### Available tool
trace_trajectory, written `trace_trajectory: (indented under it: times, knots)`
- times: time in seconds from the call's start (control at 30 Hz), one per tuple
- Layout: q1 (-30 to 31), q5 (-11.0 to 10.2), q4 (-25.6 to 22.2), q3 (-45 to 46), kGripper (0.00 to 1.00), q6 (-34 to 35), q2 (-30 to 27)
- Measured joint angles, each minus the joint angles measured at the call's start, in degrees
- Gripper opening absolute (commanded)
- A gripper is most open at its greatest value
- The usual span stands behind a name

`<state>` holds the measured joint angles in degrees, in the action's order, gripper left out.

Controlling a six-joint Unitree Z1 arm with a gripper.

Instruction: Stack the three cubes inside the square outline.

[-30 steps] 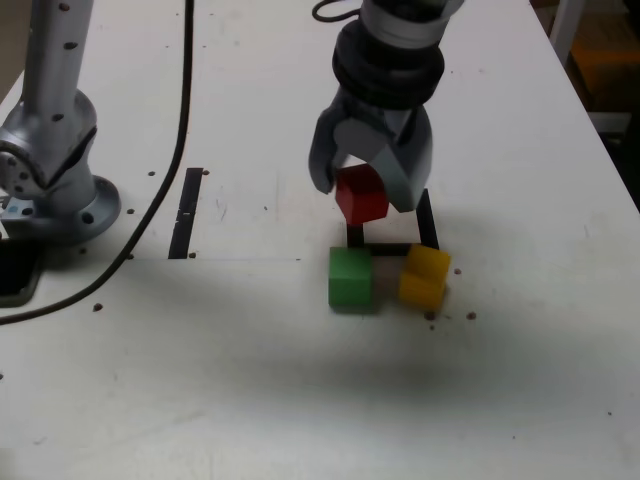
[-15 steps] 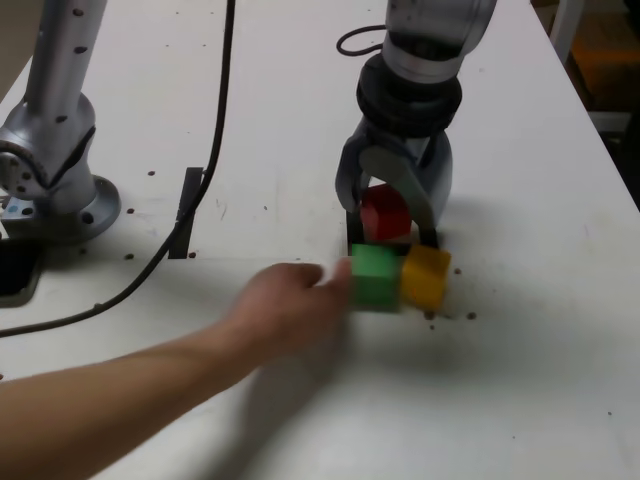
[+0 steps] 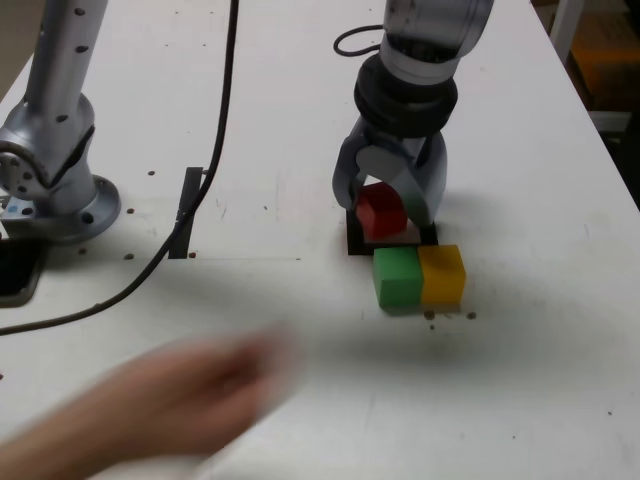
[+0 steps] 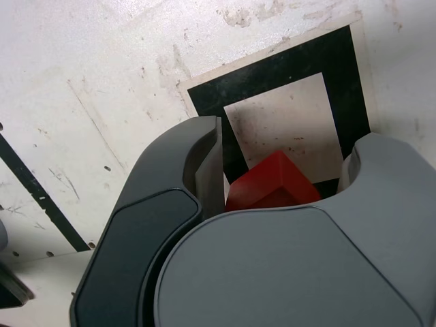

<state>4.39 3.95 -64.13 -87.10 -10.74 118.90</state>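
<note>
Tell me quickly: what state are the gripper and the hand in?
Gripper: mostly closed, red cube between its fingers.
Hand: blurred; open or closed, cannot tell.

No readable txt, nos., labels or signs.

Red cube: we see a plain, smooth face, matt to faintly satin, like painted wood or plastic; we cannot tell which (image 4: 276,180).
Green cube: we find it smooth and matt, without visible grain (image 3: 398,278).
Yellow cube: smooth too, we think, with the same dull finish (image 3: 442,275).
Claw: we see smooth, matt grey shells that look like plastic, seamed by fine grooves (image 4: 286,160).
Arm: we read silvery grey, metal-like, with a soft sheen (image 3: 60,90).
Surface: we see a pale, low-gloss coating, scuffed, scratched and stained (image 4: 157,61).
Square outline: black, flat, matt tape, we would say (image 4: 279,68).
Cable: we see smooth black, rubbery-looking sheathing (image 3: 225,90).
</note>
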Motion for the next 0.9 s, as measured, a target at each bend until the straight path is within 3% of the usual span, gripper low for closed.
trace_trajectory:
  times: [0.3, 0.73, 0.9]
  knots:
    - [-0.1, 0.3, 0.3, 1.0, 0.63, 0.0, 0.0]
    - [-0.5, 0.1, 4.6, 2.0, 0.70, 0.0, 0.7]
    - [-1.2, -0.5, 5.4, 2.7, 0.77, 0.0, 0.7]
